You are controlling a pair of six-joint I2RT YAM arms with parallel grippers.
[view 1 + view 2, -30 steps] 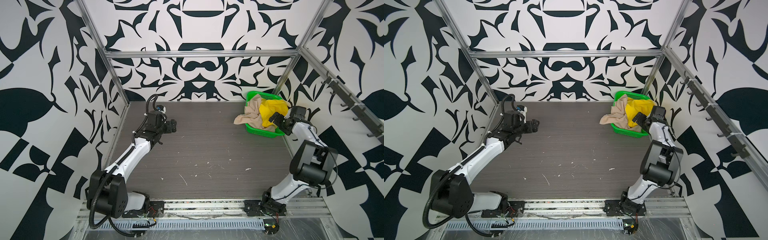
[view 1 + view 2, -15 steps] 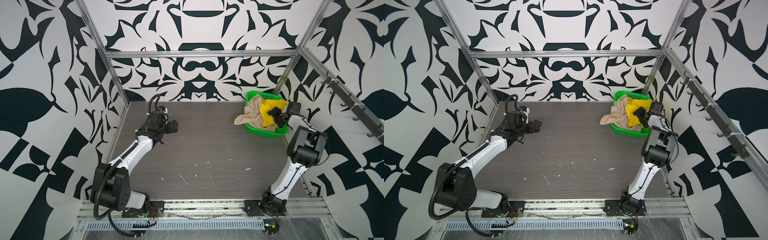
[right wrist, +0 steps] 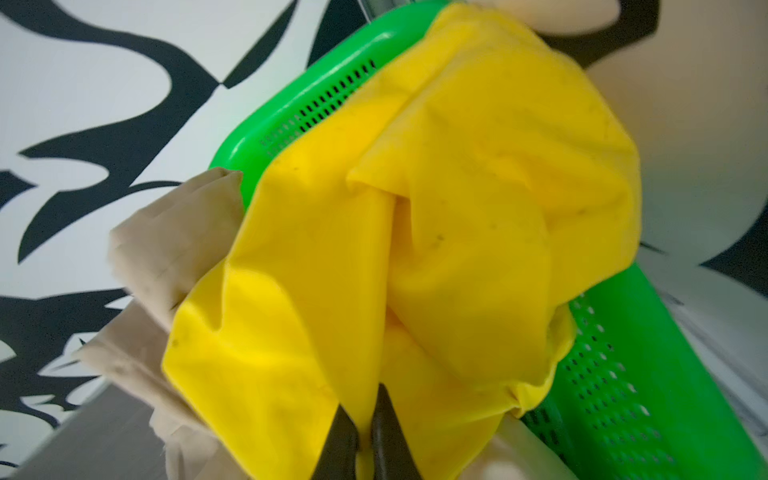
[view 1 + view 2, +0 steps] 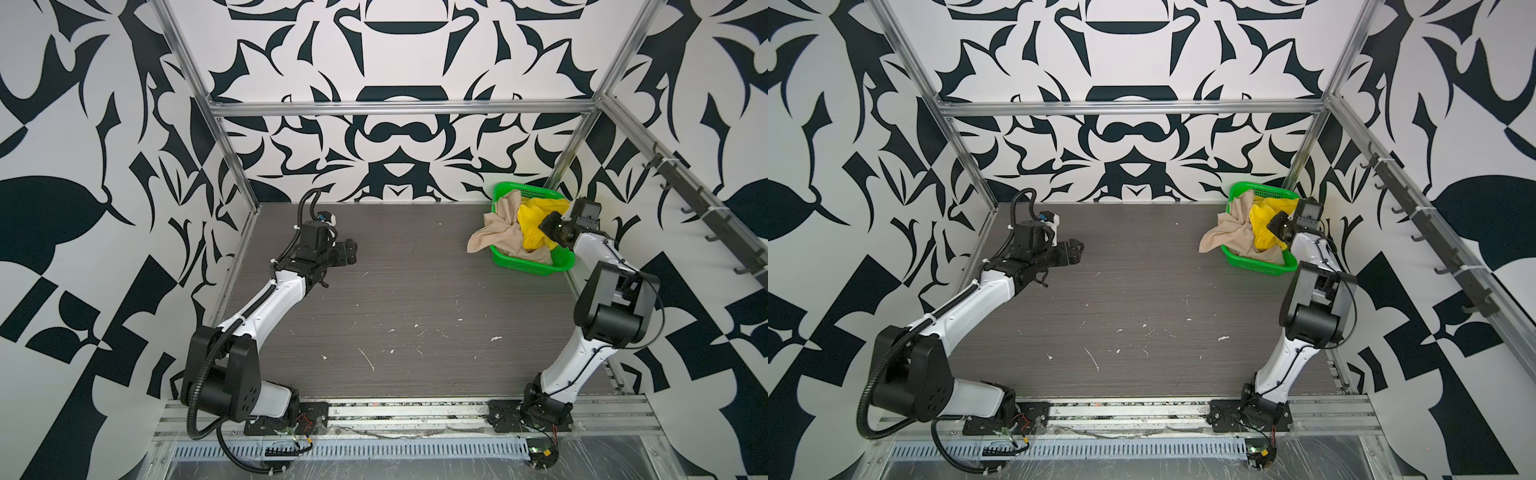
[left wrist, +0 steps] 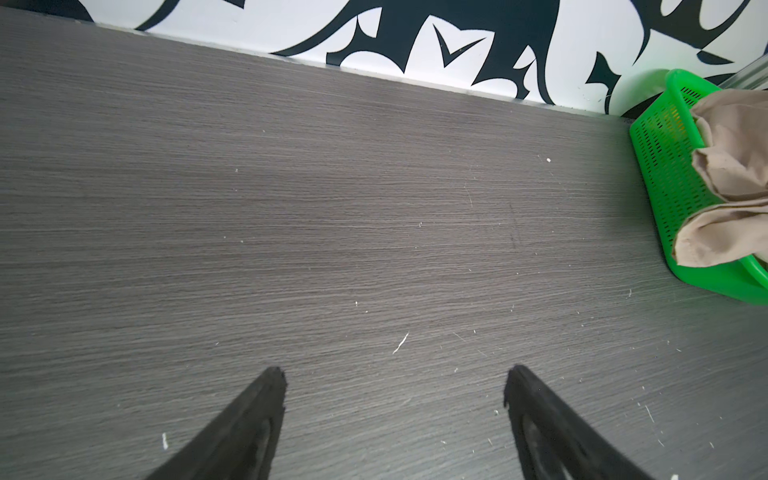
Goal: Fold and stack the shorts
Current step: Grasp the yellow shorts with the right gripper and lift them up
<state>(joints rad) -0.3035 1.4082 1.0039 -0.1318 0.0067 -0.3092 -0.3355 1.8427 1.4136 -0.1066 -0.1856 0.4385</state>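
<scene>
One basket (image 4: 521, 266) holds two pairs (one yellow shorts (image 4: 532, 222), one beige shorts (image 4: 496, 235)).

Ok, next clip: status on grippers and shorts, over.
Right gripper shut on yellow shorts, in green basket. Left gripper open, empty, above table. Beige shorts draped over basket rim against the yellow; may drag along.

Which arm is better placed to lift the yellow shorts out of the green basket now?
Right. The right tool is shut on a fold of the yellow shorts in the green basket. The left tool hangs open over the table, far from the basket.
</scene>
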